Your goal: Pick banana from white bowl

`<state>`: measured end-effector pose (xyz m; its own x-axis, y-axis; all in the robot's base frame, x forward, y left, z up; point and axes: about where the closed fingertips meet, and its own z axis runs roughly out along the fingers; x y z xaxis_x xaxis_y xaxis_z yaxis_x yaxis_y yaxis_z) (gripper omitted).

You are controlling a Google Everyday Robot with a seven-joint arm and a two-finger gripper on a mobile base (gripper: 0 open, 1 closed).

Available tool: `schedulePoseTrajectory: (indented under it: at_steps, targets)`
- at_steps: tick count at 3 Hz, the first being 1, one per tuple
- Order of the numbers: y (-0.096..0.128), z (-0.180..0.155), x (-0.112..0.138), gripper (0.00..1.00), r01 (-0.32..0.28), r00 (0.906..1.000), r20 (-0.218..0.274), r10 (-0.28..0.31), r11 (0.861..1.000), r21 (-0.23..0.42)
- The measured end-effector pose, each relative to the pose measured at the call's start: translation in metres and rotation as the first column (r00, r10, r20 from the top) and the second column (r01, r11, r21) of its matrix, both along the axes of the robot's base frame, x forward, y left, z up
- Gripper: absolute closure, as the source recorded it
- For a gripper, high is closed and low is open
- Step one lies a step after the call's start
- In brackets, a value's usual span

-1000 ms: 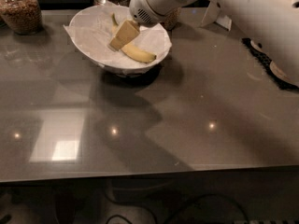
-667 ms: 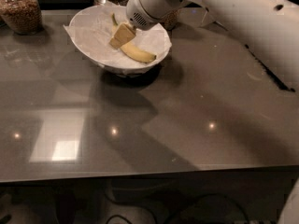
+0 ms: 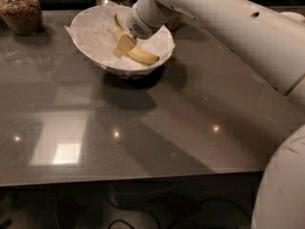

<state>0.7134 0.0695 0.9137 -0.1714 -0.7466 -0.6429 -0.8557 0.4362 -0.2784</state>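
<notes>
My hand [image 3: 123,46] sits inside the white bowl [image 3: 112,70], over the middle of the banana [image 3: 143,56] lying there. I cannot tell how open it is or whether it grips. If it closes off-centre, the banana could roll aside, or the paper liner [image 3: 93,32] could lift with it.

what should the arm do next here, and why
Probably close first, then a short, straight lift to test the hold: the pincer sits on the middle of the banana, which lies low in the bowl, so its rim blocks sideways pulls.
</notes>
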Motion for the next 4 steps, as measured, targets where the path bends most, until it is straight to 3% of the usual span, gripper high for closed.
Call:
schedulePoseTrajectory:
  at_steps: [2, 4]
  targets:
    - [-0.008, -0.042, 0.024, 0.36, 0.065, 0.9945, -0.079, -0.068, 0.997, -0.040]
    - [-0.030, -0.087, 0.043, 0.37, 0.138, 0.9758, -0.158, -0.151, 0.987, -0.087]
